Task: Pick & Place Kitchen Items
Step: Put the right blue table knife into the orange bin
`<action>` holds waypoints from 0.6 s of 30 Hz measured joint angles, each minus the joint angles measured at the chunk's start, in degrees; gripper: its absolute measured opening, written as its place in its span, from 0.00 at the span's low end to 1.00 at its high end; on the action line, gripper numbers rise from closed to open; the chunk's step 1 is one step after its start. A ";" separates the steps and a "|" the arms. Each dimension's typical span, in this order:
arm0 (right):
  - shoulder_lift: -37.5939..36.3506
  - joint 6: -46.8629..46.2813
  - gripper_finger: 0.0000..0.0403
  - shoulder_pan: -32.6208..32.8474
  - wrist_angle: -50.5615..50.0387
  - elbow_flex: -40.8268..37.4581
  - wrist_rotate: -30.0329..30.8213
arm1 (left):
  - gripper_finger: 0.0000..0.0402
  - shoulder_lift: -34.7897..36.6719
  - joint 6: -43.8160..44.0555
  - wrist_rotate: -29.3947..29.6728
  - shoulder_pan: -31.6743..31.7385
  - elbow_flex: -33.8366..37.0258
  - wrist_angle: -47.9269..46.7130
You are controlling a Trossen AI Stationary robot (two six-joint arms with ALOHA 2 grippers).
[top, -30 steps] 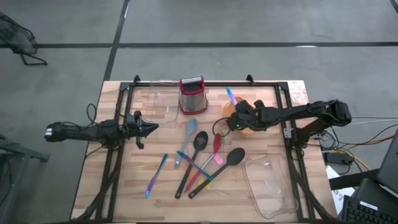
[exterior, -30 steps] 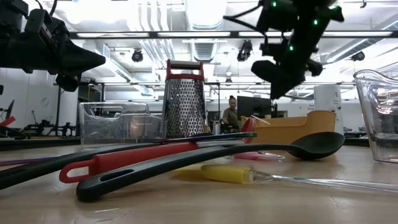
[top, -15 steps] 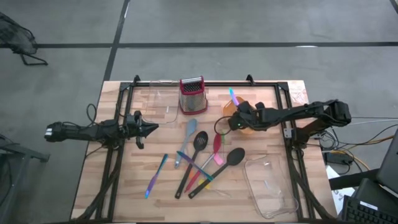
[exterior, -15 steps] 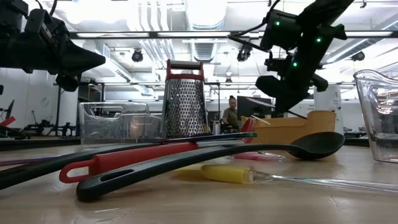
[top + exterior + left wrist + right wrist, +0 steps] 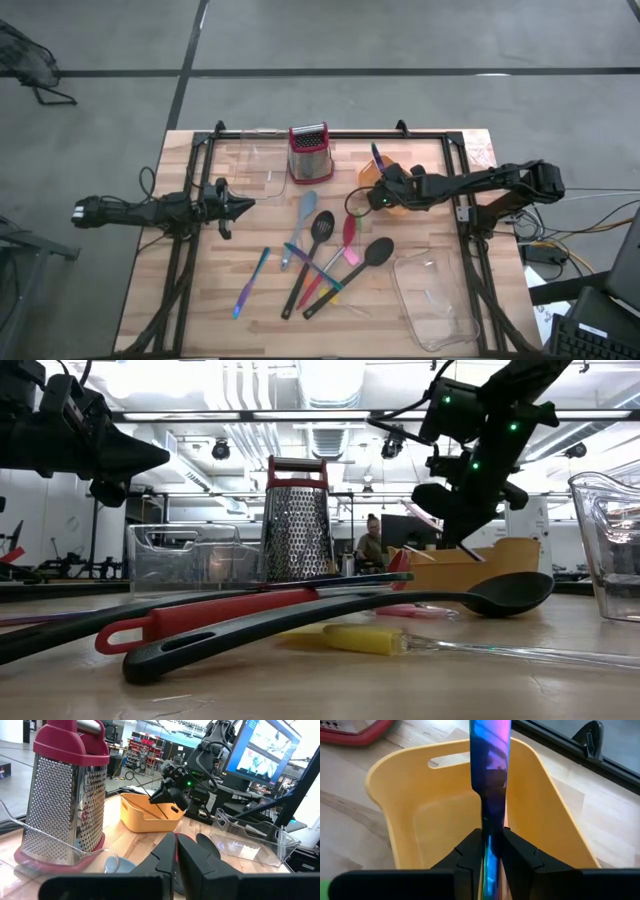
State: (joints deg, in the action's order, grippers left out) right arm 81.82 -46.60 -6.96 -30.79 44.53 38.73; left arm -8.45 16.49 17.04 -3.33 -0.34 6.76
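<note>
Nearest the front edge of the tabletop [image 5: 200, 320], most of the kitchen items are left unsorted: a blue-and-purple utensil [image 5: 250, 283] lies toward the left, and beside it a crossed pile is formed by a black slotted spatula [image 5: 310, 262], a black spoon [image 5: 352, 270], a red-handled tool [image 5: 349, 232] and a yellow-handled piece [image 5: 365, 639]. A clear bin [image 5: 435, 300] is seen at the front right corner with no utensil visible inside.

At mid-depth by the left edge, the left end effector [image 5: 238, 204] is held idle, its fingers pressed together on nothing.

Farther back on the right, an iridescent blue-purple utensil [image 5: 490, 795] is clamped between the narrow fingers of the right end effector [image 5: 491, 851] and is poised blade-forward over the orange tray [image 5: 420, 820], not yet released. Nothing else can be made out in the tray, so the task is judged to be at an early stage.

Along the back edge, the box grater [image 5: 309, 153] stands beside another clear bin [image 5: 250, 160].
</note>
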 joint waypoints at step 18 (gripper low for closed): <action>0.02 7.15 0.28 2.37 -0.17 1.72 -2.33 | 0.05 0.01 0.01 -0.01 0.00 0.00 -0.02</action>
State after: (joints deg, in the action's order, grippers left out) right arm 81.84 -39.46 -4.59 -30.96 46.26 36.39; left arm -8.44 16.50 17.03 -3.33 -0.34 6.74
